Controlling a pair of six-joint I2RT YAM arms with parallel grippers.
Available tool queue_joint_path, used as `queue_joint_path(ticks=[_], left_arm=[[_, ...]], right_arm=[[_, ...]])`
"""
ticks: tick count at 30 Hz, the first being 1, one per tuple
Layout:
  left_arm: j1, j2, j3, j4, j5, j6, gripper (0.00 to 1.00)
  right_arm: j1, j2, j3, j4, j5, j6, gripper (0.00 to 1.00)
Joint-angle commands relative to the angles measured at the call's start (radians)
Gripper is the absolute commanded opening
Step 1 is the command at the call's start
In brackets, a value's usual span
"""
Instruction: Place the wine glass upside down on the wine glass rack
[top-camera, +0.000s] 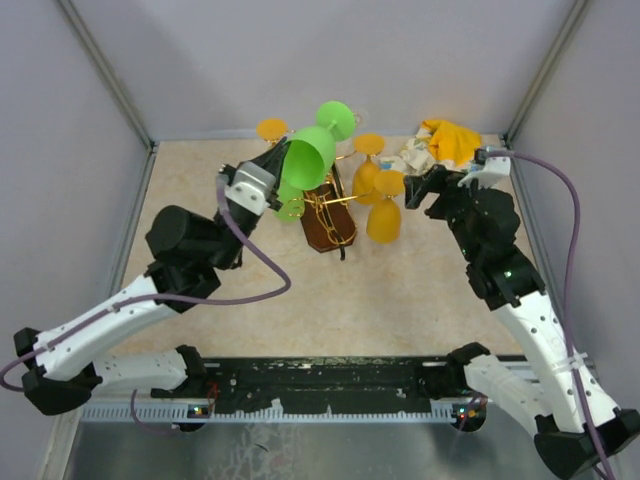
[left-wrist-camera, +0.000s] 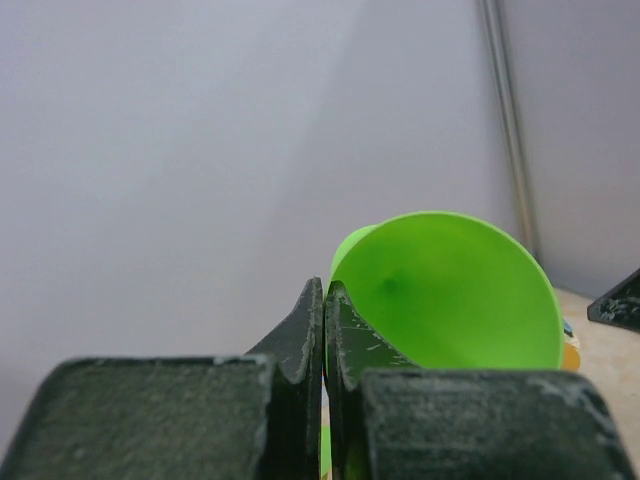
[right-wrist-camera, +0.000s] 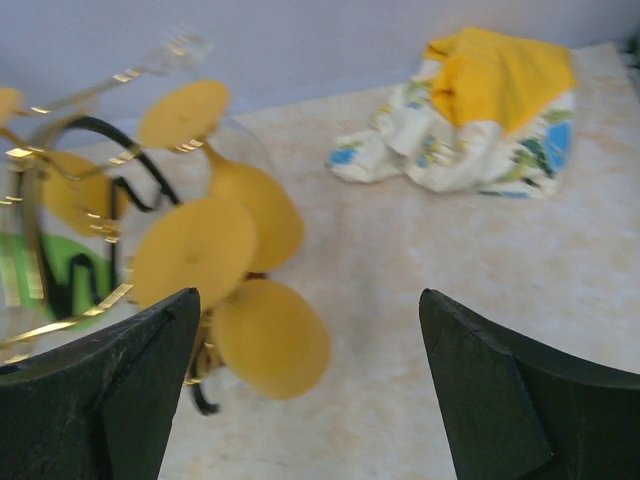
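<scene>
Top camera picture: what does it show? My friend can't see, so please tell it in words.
The left gripper holds a green glass tilted above a gold rack on a tan table. Yellow glasses hang upside down on the rack. The right gripper is open beside them, near a crumpled yellow cloth.

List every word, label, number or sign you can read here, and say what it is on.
No readable text in any view.
Cloth: blue and green print on white and yellow, no letters to make out.
Green wine glass, yellow glasses, wine glass rack: no label or mark shows.
Arms: nothing legible; any marking is too small to tell.
</scene>
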Motion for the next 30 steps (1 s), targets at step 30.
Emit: queue_joint_path(ticks=[30], left_arm=[[0.01, 0.056, -0.377, 0.834, 0.18, 0.022, 0.0]], right_arm=[[0.046, 0.37, -0.173, 1.526, -0.583, 1.088, 0.63]])
